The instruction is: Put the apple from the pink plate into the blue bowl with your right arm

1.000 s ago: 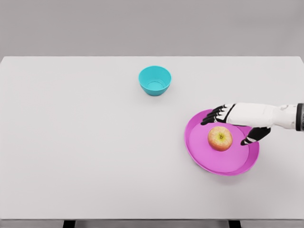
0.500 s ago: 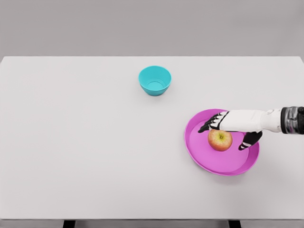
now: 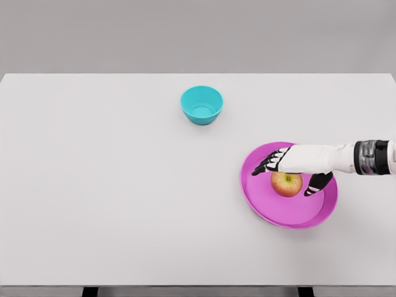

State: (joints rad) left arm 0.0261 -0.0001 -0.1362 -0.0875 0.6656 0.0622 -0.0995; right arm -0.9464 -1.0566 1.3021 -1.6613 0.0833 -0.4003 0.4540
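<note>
Item: my right hand (image 3: 297, 168), fingers spread, holding nothing, has crept over the apple (image 3: 286, 184) on the pink plate (image 3: 267, 201); grasp pending, blue bowl (image 3: 202, 104) at eleven o'clock.

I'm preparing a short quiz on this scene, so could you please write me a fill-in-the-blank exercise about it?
1. The apple lies on the ____ plate.
2. The blue bowl holds ____.
3. The hand over the apple belongs to the ____ arm.
4. Its fingers are spread and not yet closed, so the hand is ____.

Missing words: pink; nothing; right; open
</note>
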